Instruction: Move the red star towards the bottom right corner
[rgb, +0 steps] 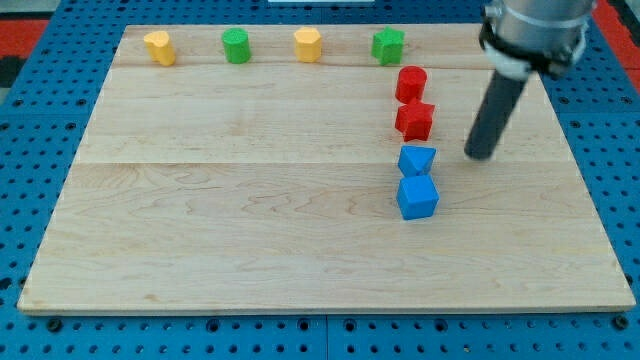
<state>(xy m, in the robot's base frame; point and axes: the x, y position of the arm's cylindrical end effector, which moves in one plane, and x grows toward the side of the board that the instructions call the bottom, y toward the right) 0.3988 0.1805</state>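
Observation:
The red star (414, 120) lies on the wooden board (250, 220) at the view's upper right, just below a red rounded block (411, 83). Below the star sit a blue triangular block (416, 159) and a blue cube (417, 197), forming a column. My tip (481, 155) rests on the board to the right of the star and slightly lower, apart from it, level with the blue triangular block.
Along the top edge stand a yellow block (159, 47), a green cylinder (236, 45), a yellow hexagonal block (308, 44) and a green star (388, 45). The arm's body (535, 35) hangs over the top right corner. Blue pegboard surrounds the board.

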